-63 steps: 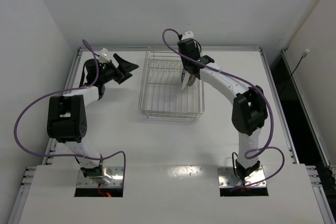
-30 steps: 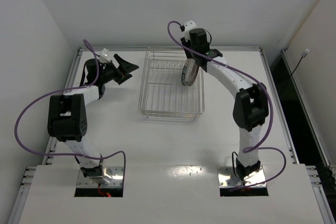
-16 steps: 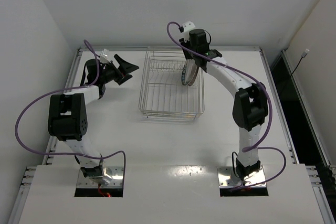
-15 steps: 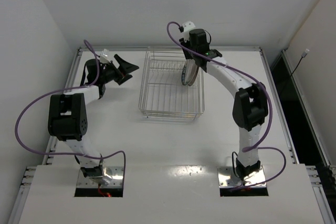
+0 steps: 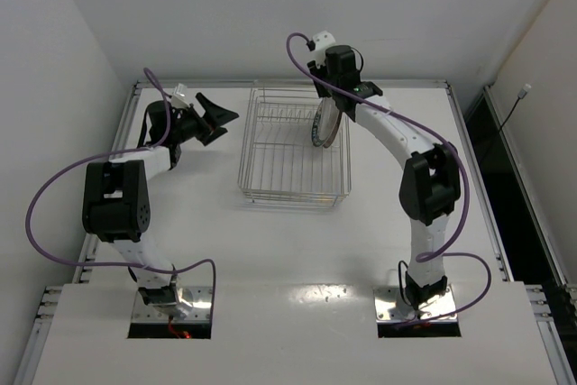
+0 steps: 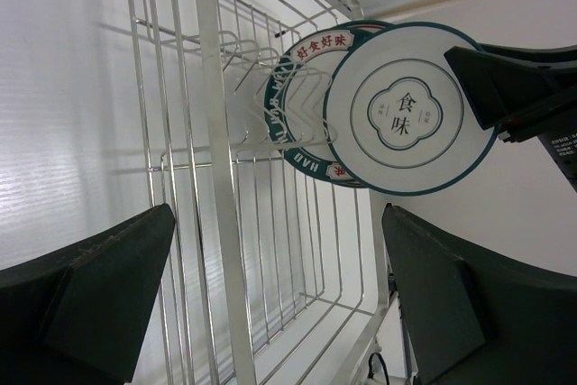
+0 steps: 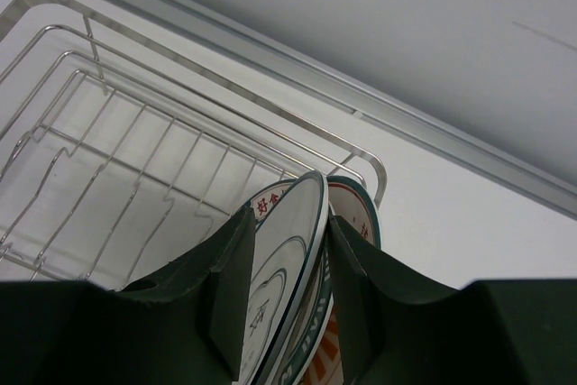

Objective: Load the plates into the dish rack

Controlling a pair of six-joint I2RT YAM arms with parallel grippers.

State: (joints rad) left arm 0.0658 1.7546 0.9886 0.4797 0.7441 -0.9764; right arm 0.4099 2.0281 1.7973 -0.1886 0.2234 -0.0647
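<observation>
The dish rack [image 5: 293, 197] sits at the table's back middle. My right gripper [image 5: 325, 107] hangs over its back right corner, shut on the top edge of the white plate with a thin dark ring [image 7: 302, 223]. That plate [image 6: 406, 110] hangs upright beside the dark-blue-rimmed plate with red marks [image 6: 302, 78], which stands between the dividers. Behind them, orange stripes of a third plate [image 7: 332, 362] show. From above the plates [image 5: 325, 129] read as one upright stack. My left gripper [image 5: 225, 114] stands open left of the rack [image 6: 207, 87], holding nothing.
A raised metal rail [image 7: 270, 56] runs along the table's back edge just behind the rack [image 7: 90, 42]. White walls close in at the back and left. Purple cables loop off both arms.
Two seconds ago my right gripper was lower in the rack; it has since risen with the plate. Over the last second it barely shifted. The left arm has not moved.
</observation>
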